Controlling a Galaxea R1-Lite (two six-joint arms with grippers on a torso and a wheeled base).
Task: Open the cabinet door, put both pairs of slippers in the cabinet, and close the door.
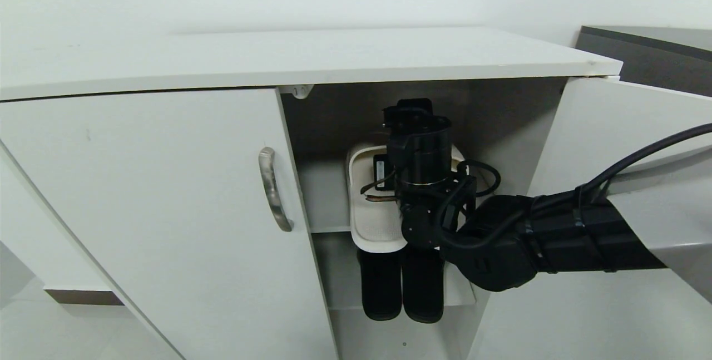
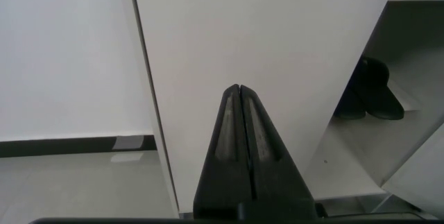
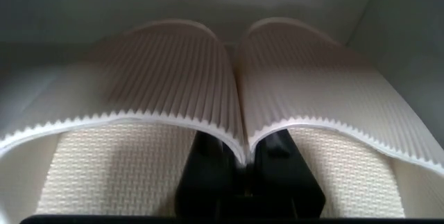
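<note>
The cabinet has its right door swung open and its left door closed. A pair of white slippers is at the upper shelf, heels jutting past its front edge. My right gripper reaches inside and is shut on the touching inner strap edges of the white slippers. A pair of black slippers lies on the lower shelf, heels over the edge. My left gripper is shut and empty, facing the closed left door, with the black slippers off to one side.
The left door carries a metal handle beside the opening. The right arm's black wrist and cables fill much of the open compartment. A dark panel stands behind the cabinet at the right. Bare floor lies beside the cabinet.
</note>
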